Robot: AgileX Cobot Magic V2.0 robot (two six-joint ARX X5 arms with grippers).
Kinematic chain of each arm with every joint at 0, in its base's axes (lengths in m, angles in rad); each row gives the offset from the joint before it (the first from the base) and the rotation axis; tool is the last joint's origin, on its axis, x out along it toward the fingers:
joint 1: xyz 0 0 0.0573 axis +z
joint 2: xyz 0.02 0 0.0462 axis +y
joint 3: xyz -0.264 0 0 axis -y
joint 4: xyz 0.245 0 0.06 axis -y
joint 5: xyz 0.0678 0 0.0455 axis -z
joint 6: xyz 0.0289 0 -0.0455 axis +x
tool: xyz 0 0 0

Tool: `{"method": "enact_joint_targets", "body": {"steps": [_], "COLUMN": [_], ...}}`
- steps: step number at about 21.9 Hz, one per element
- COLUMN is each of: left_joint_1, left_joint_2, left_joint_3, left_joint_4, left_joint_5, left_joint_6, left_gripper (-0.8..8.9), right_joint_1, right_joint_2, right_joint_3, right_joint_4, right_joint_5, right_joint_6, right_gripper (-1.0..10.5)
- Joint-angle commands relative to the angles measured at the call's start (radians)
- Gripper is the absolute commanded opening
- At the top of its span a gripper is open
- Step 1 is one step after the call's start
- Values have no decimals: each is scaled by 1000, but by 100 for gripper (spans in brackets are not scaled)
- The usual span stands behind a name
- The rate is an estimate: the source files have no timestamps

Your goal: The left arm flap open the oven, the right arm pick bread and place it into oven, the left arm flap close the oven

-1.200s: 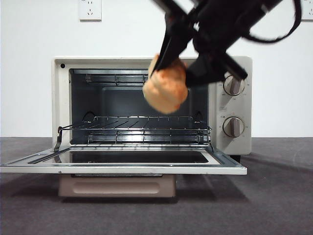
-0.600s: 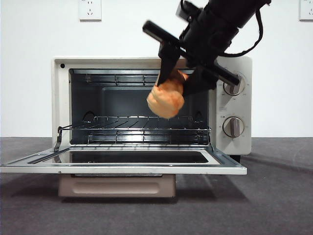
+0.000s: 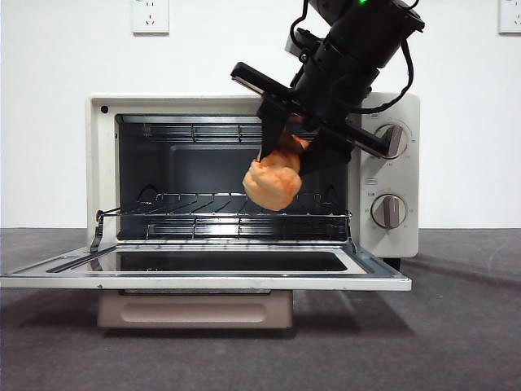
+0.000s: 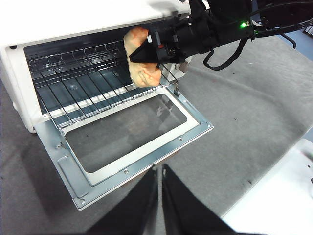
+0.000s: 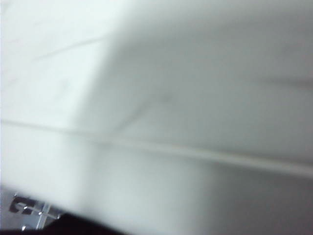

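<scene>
Front view: nearest the camera, one drop-down door (image 3: 203, 273) is lying fully open and flat, its glass pane facing up and its bar handle (image 3: 194, 309) hanging below the front edge. Behind it, one oven (image 3: 102, 175) is standing on the dark table (image 3: 456, 326), its cavity exposed. One wire rack (image 3: 220, 213) is sitting across the lower part of the cavity. Two knobs are showing on the panel at the side of the cavity, the upper knob (image 3: 394, 140) partly hidden by the arm and the lower knob (image 3: 388, 211) in full sight.

One bread (image 3: 273, 181) is hanging in the air at the mouth of the cavity, above the rack and not touching it. The right gripper (image 3: 286, 155) is coming down at a slant from above, its two thin fingers clamped on the upper part of the bread. Behind the oven, two wall sockets are showing on the white wall.

In the left wrist view, the left gripper (image 4: 160, 193) is hovering over the table in front of the open door, well apart from it, its two jaws pressed almost together and holding nothing. The same bread (image 4: 141, 71) is showing above the front edge of the rack.

The right wrist view is giving mostly a blurred pale surface, with some metal wires and dark parts showing in the lower left corner.
</scene>
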Motion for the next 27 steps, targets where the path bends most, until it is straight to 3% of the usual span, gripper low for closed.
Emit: {"method": "enact_joint_targets", "body": {"steps": [1,5,16,27], "left_joint_1": [-9,-9,-9,-9], "left_joint_2": [2,2,2,17], "left_joint_3": [23,23,23,22], "left_joint_4": [13,13,13,11], "left_joint_5": [-3,-3,-3,-34], "left_joint_6": [13,13,13,13], "left_gripper": [19,19,19,19], "right_joint_1": [4,5,5,18], "right_joint_2": [16,16,16,-111], "right_joint_3": [22,22,22,23], "right_joint_4": [12,11,0,-176], "right_joint_5": [27,37,36,36], "right_joint_6": [-14,-16,-16,-24], "right_gripper": [159,166,444,451]}}
